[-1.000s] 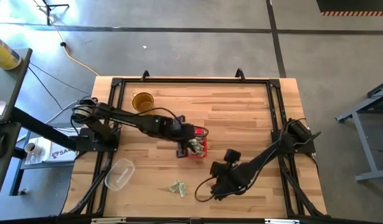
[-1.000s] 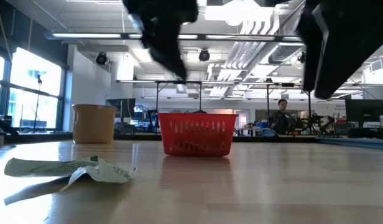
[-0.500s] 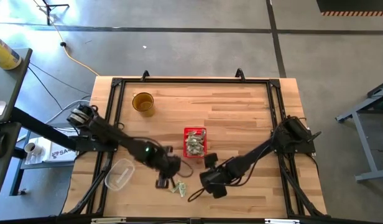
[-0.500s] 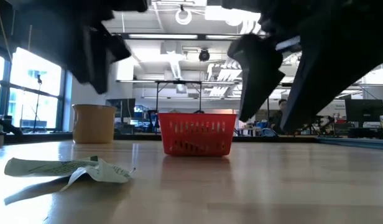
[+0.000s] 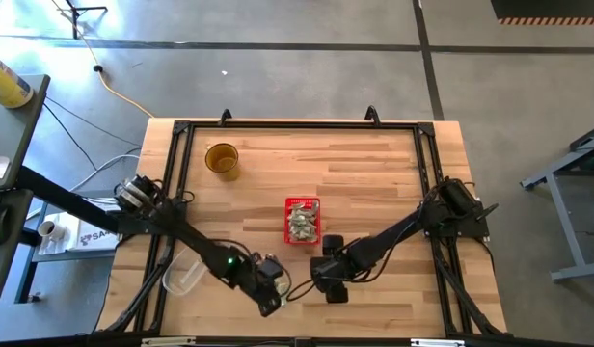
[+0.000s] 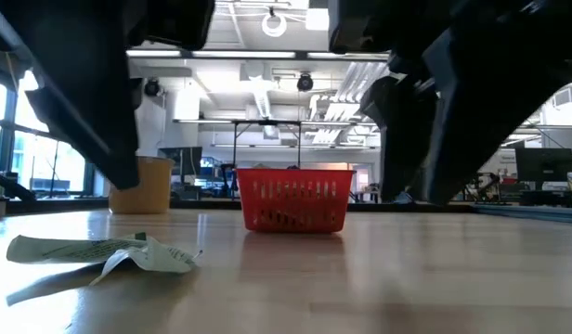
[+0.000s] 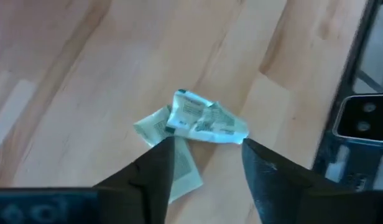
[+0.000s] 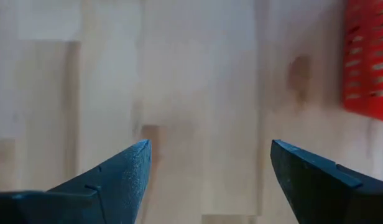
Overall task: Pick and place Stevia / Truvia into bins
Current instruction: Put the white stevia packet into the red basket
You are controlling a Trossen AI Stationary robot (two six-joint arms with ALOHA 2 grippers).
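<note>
Left gripper (image 7: pixel 207 152) is low over the table's (image 5: pixel 374 173) front part, fingers apart with nothing between them, tips poised right above a small crumpled pile of Stevia sachets (image 7: pixel 191 121). The pile lies loose on the wood just ahead of the fingertips, one sachet partly under the near finger; contact cannot be told. In the high view the left gripper (image 5: pixel 268 289) covers that pile, so the sachets are mostly hidden there. In the low view the same pile (image 6: pixel 100 255) lies flat on the table, the dark arm hanging above it.

Right gripper (image 8: pixel 207 168) hovers over bare wood, fingers spread wide and empty. The red basket (image 8: pixel 365 62) sits ahead of it and off to one side, near but apart. In the high view the right gripper (image 5: pixel 328 275) is just beside the left gripper, both in front of the red basket (image 5: pixel 302 220), which already holds a heap of sachets (image 5: pixel 300 224).

Beyond the basket from both grippers, well apart, stands an amber cup (image 5: pixel 221 157). A clear tub (image 5: pixel 181 273) lies beside the left arm.
</note>
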